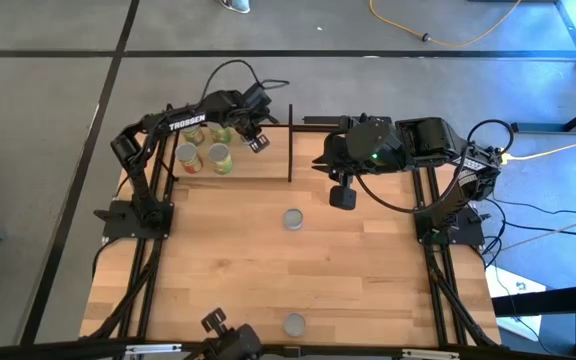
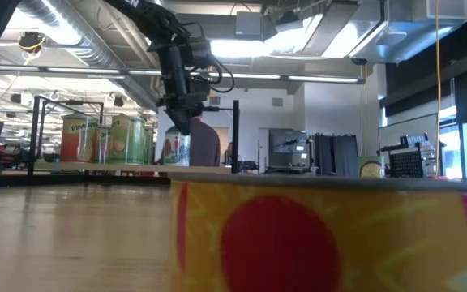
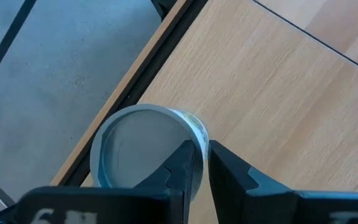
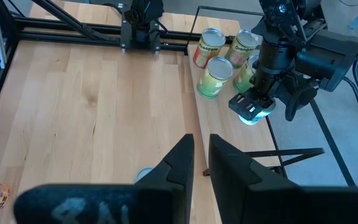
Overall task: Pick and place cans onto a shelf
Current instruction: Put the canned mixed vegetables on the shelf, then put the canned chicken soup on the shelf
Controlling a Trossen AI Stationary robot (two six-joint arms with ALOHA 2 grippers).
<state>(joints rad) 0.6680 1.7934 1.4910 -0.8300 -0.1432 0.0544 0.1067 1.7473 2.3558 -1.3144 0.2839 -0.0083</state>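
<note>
The shelf (image 1: pixel 258 165), a small black-posted rack with a pale wooden board, stands at the far left of the table. Four cans stand upright together on its board, among them a green-labelled can (image 1: pixel 220 159) and an orange-labelled can (image 1: pixel 187 158).

The left gripper (image 1: pixel 256 140) hangs over the shelf's far right part. Directly under it stands a silvery-topped can (image 3: pixel 143 154), upright near the board's outer edge, its long axis vertical. The jaws are nearly together, a slim gap between them, their tips against the can's rim and side rather than around its body; it does not look held.

The right gripper (image 1: pixel 342 196) hovers just right of the shelf's dividing post, jaws narrowly apart and empty. A loose can (image 1: pixel 293 219) stands upright on the table, just shelf-side and nearer than this gripper. This can is about midway between the two arms. Another can (image 1: pixel 294 324) sits at the table's near edge, well apart from the shelf.
</note>
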